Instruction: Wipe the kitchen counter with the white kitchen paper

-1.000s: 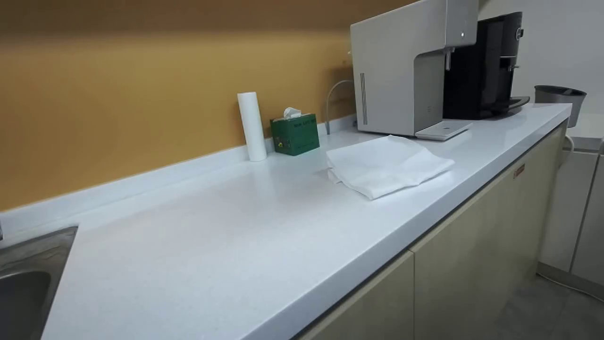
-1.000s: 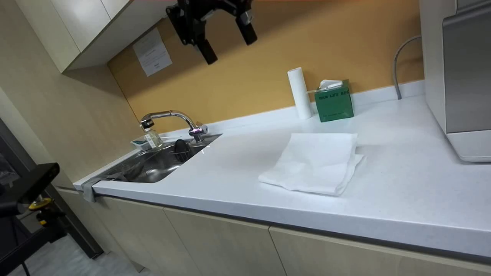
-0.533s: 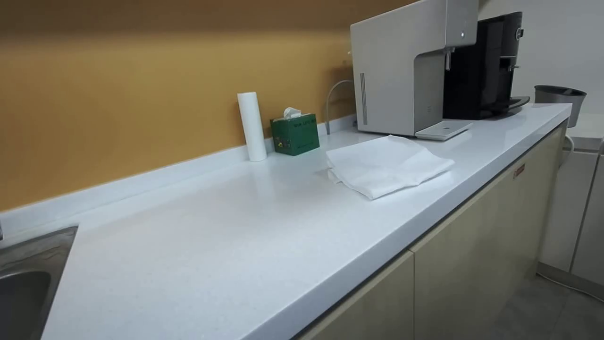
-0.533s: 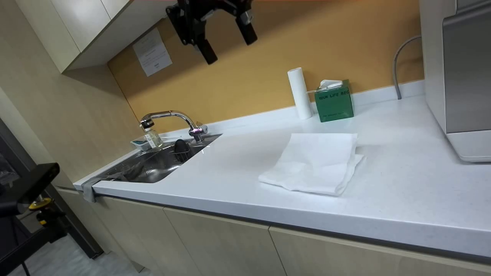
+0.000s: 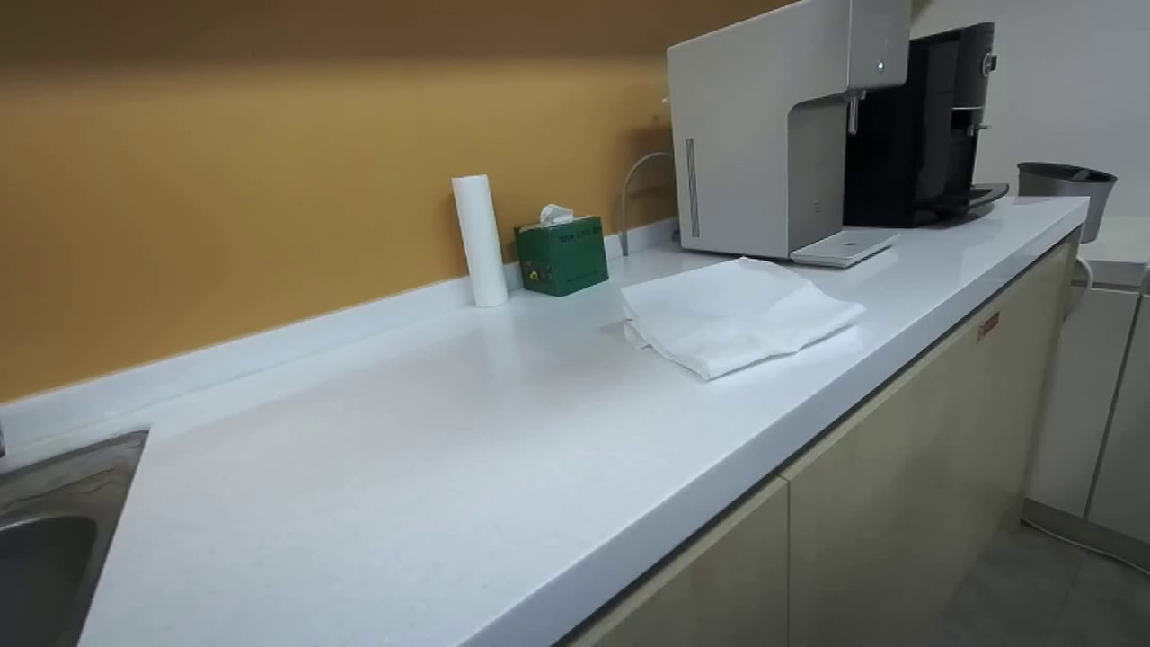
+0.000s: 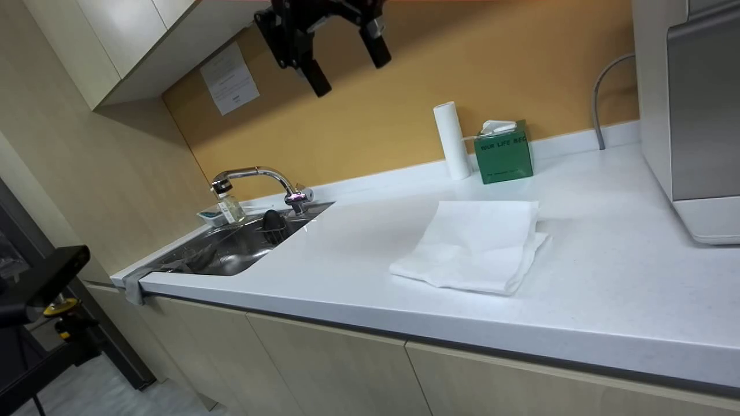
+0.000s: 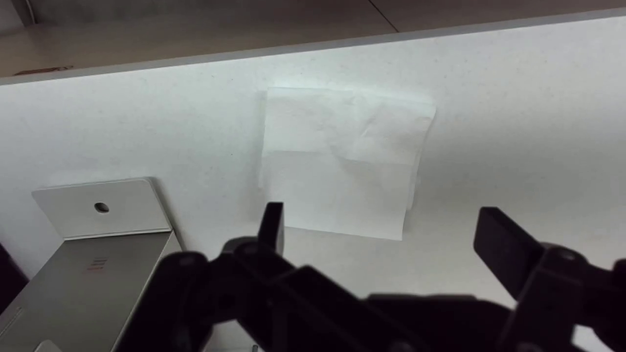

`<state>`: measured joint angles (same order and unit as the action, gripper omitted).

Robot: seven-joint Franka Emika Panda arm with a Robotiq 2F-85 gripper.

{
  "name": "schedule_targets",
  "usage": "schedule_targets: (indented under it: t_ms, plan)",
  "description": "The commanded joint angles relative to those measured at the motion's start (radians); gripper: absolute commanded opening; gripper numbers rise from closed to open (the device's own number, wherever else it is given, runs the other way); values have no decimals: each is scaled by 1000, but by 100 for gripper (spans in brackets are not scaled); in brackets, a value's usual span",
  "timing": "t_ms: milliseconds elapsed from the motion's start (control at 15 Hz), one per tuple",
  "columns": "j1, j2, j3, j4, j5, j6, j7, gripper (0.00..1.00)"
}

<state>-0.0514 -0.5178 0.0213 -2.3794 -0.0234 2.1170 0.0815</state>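
The white kitchen paper is a folded square sheet lying flat on the counter, in both exterior views (image 5: 737,314) (image 6: 471,248) and in the wrist view (image 7: 342,132). The kitchen counter is glossy white with a low backsplash, in both exterior views (image 5: 386,476) (image 6: 624,277) and in the wrist view (image 7: 518,98). My black gripper (image 6: 351,74) is open and empty, high above the counter in an exterior view. In the wrist view my gripper (image 7: 379,212) has its fingers wide apart, with the paper ahead of and below them, not touched.
A white paper roll (image 6: 452,141) and a green tissue box (image 6: 504,155) stand against the backsplash. A grey water dispenser (image 5: 746,153) and a black coffee machine (image 5: 925,135) stand along the counter. A steel sink (image 6: 237,254) with a faucet (image 6: 260,172) is at the opposite end.
My gripper has shifted very slightly to the right in an exterior view, still open. The paper and the other things have not moved.
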Motion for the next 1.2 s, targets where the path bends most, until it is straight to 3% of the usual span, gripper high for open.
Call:
schedule_targets:
  t_ms: [0, 200, 933, 1000, 1133]
  plan:
    - [-5, 56, 9, -4, -23, 99, 31, 100]
    - [-8, 143, 23, 8, -51, 161, 42, 100]
    - [13, 471, 10, 125, -79, 119, 34, 100]
    - [16, 417, 7, 65, -78, 142, 16, 100]
    - [17, 456, 5, 89, -77, 142, 16, 100]
